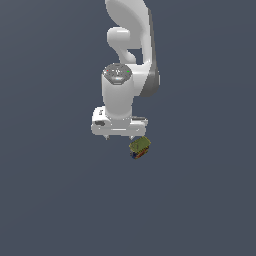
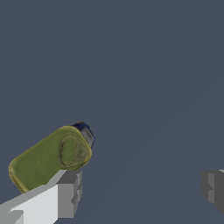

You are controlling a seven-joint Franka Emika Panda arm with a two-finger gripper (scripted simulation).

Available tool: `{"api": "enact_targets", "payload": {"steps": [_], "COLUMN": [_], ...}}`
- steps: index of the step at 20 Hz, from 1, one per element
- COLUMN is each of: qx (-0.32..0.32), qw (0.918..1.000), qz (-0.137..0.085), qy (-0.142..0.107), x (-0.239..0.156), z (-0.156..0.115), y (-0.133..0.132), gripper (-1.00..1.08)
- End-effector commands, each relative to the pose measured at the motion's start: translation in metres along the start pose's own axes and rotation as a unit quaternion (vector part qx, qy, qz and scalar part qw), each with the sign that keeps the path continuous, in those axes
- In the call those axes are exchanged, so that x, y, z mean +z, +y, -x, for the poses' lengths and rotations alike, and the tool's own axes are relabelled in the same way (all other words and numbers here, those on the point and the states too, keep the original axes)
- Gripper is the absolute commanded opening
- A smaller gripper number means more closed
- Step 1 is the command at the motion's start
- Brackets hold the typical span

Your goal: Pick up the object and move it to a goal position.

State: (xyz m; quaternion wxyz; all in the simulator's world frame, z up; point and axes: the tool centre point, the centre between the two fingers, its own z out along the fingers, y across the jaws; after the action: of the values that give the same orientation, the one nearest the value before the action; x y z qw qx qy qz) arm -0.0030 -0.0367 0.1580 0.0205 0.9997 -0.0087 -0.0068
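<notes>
Flat grey-blue ground fills both views, no edges, no goal marker that I can see.

Panda arm comes down from the far top of the exterior view, wrist pointing straight down. White gripper hangs low over the ground; whether the fingertips touch it, can't tell. Jaws spread wide: the wrist view shows the two grey fingers well apart, with bare ground between them and nothing held.

Can lies tilted on the ground at the exterior view's right end of the gripper, just beside or under that finger, on the near side. Olive-green top faces up, bits of blue and red label show at its lower edge. Wrist view has the can right against one finger and outside the gap, not between the pads. So the grasp is not lined up.

Handling, my read: small rigid tin, light, much smaller than the hand. Smooth rounded walls, likely slick, so it may skid or spin if a pad nudges it off-centre. Top looks oblong with rounded corners; take it across the short sides at mid-height, pads flat on the label, with the gripper recentred over it first.
</notes>
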Motion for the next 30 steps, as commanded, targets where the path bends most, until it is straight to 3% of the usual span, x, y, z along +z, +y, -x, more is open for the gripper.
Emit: {"api": "enact_targets", "payload": {"steps": [1,9,16,23,30], "qx": [0.010,0.069,0.150,0.233,0.315], "qw": [1.0000,0.9976,0.9887,0.9724,0.9490], "qz": [-0.001,-0.004,-0.009,-0.013,-0.016], "qy": [0.000,0.001,0.001,0.000,-0.001], "x": [0.001,0.007,0.015,0.023,0.031], "z": [0.000,0.001,0.003,0.006,0.009], "y": [-0.002,-0.015,-0.032,-0.049,-0.065], "gripper": [1.00,1.00,1.00,1.00,1.00]}}
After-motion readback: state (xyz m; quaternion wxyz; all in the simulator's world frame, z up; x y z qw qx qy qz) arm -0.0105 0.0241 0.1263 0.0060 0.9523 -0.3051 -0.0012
